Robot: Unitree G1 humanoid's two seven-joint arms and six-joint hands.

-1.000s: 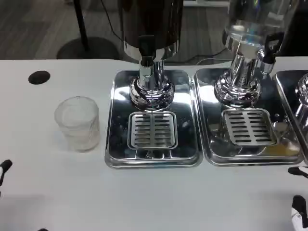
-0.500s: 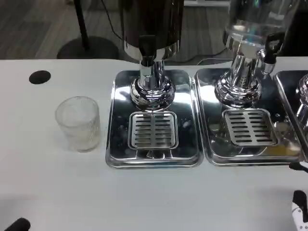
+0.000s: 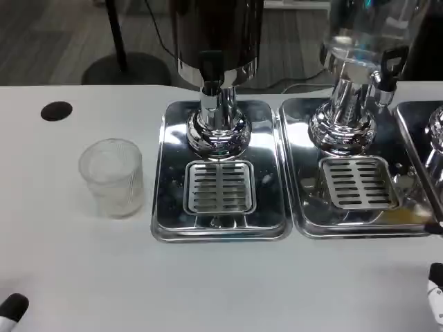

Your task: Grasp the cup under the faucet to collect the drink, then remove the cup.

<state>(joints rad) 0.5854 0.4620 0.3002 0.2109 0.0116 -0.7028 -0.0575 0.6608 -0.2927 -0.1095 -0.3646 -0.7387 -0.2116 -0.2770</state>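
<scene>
Since half a second ago the left hand (image 3: 12,308) has shifted at the bottom-left frame edge, a dark fingertip now sitting a little higher; the right hand (image 3: 436,290) has slid further off the bottom-right edge. Fingers of both hands are mostly cut off, so I cannot tell how far they are spread; neither touches anything visible. Cup (image 3: 111,177): clear, ribbed, upright on the white tabletop (image 3: 221,283), just left of the left drip tray (image 3: 220,173), well apart from both hands. Dark dispenser (image 3: 217,41) stands at that tray's back, faucet (image 3: 211,69) over the slotted grate (image 3: 219,187).
</scene>
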